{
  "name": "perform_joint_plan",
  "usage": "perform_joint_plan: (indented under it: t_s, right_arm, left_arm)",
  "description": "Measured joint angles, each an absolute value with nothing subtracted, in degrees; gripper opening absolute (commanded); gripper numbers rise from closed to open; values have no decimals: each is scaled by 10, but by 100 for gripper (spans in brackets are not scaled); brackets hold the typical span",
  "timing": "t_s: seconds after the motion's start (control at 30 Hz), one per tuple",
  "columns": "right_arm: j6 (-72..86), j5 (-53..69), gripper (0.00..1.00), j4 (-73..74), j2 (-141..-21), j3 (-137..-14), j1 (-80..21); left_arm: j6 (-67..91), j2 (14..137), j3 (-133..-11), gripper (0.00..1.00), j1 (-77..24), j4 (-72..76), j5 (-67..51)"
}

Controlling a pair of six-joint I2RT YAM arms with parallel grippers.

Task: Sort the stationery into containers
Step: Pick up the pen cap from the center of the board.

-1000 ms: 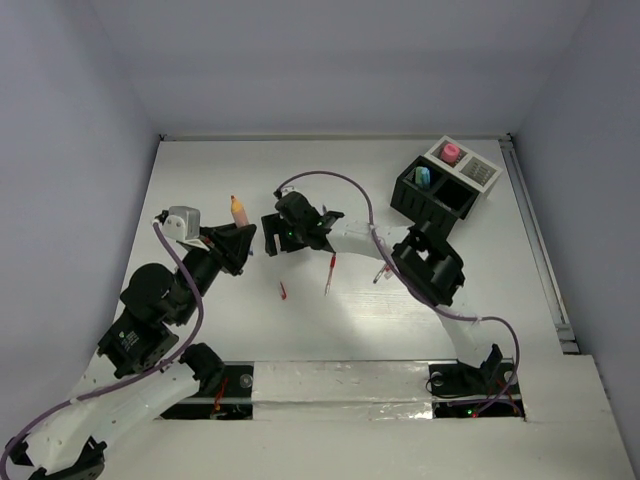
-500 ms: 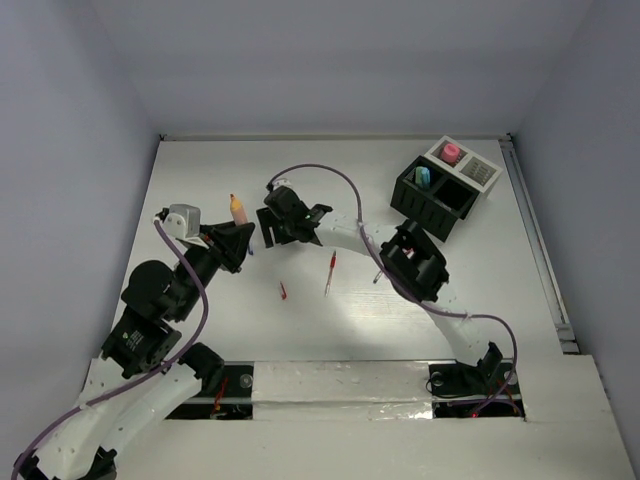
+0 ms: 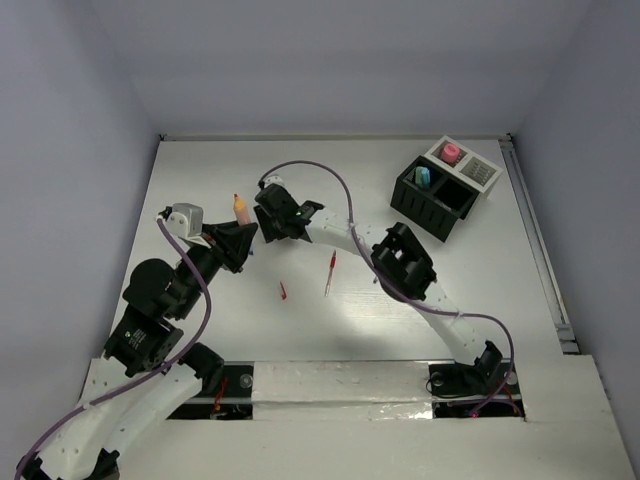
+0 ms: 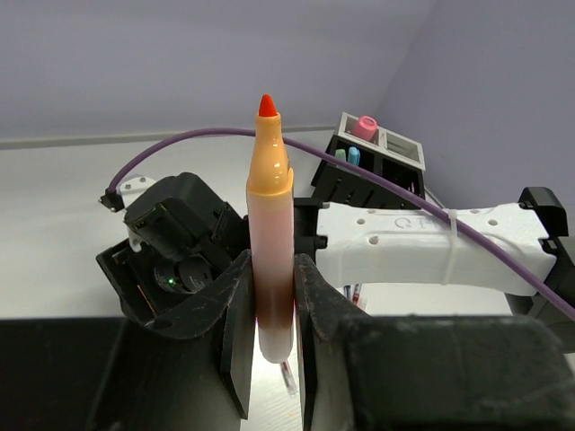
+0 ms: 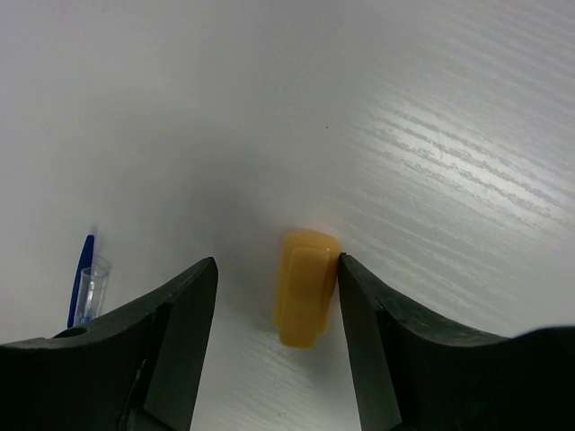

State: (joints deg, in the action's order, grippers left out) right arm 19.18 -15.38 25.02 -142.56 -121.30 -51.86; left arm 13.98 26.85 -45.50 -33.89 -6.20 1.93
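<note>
My left gripper [image 3: 236, 234] is shut on a peach marker [image 4: 271, 215], held upright with its bare red tip up and no cap on it. In the top view that marker [image 3: 239, 208] pokes out just left of my right gripper [image 3: 268, 222]. The right gripper [image 5: 278, 266] hovers open over a yellow-orange cap [image 5: 305, 287] lying on the table. Its right finger touches the cap and a gap stays on the left side. The containers, a black organizer [image 3: 436, 200] joined to a white section [image 3: 480, 173], stand at the far right.
A teal marker [image 3: 423, 177] and a pink-capped bottle [image 3: 451, 153] sit in the containers. A red pen [image 3: 330, 272] and a small red piece [image 3: 284, 291] lie mid-table. A blue pen [image 5: 83, 278] lies left of the cap. The right arm's purple cable [image 3: 320, 178] arcs overhead.
The right gripper has moved farther out, close to the left gripper's marker, and its jaws have narrowed around the cap. The left gripper keeps its hold, barely shifting.
</note>
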Motion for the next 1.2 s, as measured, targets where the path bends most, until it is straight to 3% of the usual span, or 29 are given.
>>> perform_joint_plan:
  t_s: [0.1, 0.2, 0.23, 0.4, 0.53, 0.67, 0.83, 1.0, 1.2]
  right_arm:
    - [183, -161, 58, 256, -1440, -1235, -519]
    - [175, -169, 48, 256, -1441, -1236, -522]
    - [173, -173, 40, 257, -1442, -1236, -522]
    - [166, -183, 28, 260, -1447, -1245, -522]
    - [166, -187, 10, 250, -1442, -1233, -522]
    - [164, -191, 7, 213, -1422, -1190, -522]
    - [162, -171, 4, 161, -1337, -1051, -520]
    - [166, -152, 3, 86, -1171, -855, -510]
    - [182, -166, 1, -1, -958, -726, -491]
  left_arm:
    - [140, 269, -455, 0, -338, -61, 17]
    - [143, 269, -455, 0, -333, -58, 14]
    - [144, 269, -455, 0, -333, -58, 13]
    - [149, 269, -455, 0, -333, -57, 11]
    - [157, 274, -455, 0, -333, -53, 1]
    - [171, 286, -454, 0, -333, -50, -15]
    - [204, 294, -432, 0, -333, -15, -41]
    - [255, 305, -375, 0, -333, 44, -71]
    - [313, 349, -310, 0, -333, 122, -112]
